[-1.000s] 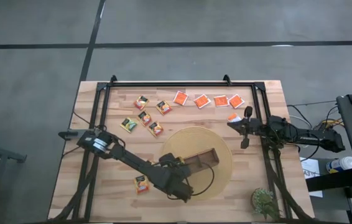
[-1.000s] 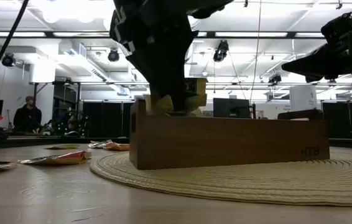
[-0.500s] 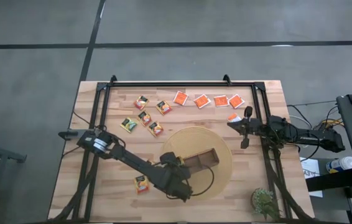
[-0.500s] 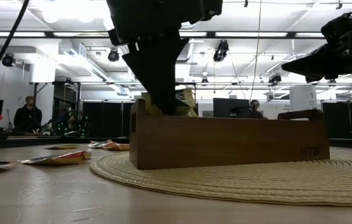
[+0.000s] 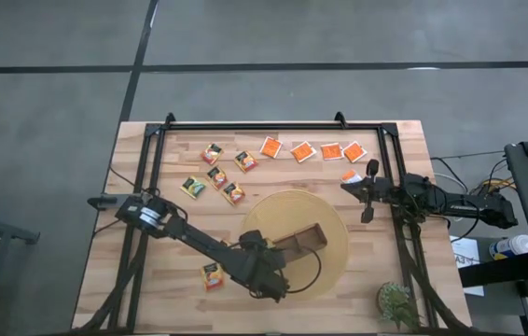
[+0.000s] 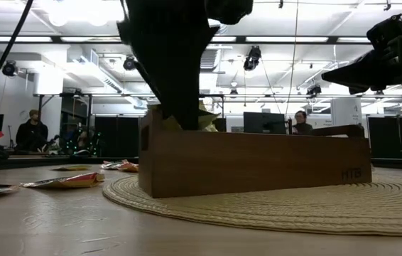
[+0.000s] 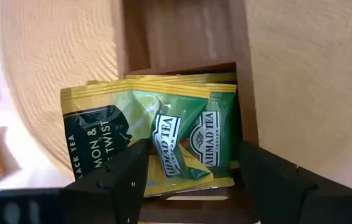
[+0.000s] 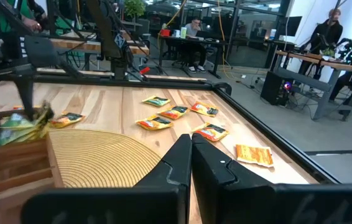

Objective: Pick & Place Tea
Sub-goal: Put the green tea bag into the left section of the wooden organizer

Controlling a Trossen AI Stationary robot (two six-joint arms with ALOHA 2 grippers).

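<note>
Progress: green sachets (image 7: 182, 146) are stacked in the end compartment of the tray (image 5: 294, 245), lower centre of the high view, on the round mat (image 5: 331, 224). Several of that kind are seen there in the left wrist view; the exact count cannot be told.

Left to do, as judged: loose sachets are spread across the upper part of the table (image 5: 404, 154). Four orange ones (image 5: 312, 150) are lined up at upper centre, one more (image 5: 350, 175) lies by the right gripper, and five mixed ones (image 5: 215, 174) sit at upper left. One sachet (image 5: 212, 274) is left at lower left, near the left arm. Most of the job is still open.

Left gripper (image 7: 191, 180): placed over the tray's end compartment, fingers (image 7: 117, 180) spread apart either side of the sachets, nothing clamped.

Right gripper (image 8: 191, 155): parked at right of the high view, above the table edge, fingers pressed together, nothing held.

Versus a second ago: the left fingers were shut on a sachet above the tray and have since been opened, so the sachet has been released into the compartment. In the low view the tray is seen nudged slightly leftward. The right arm is unchanged.
</note>
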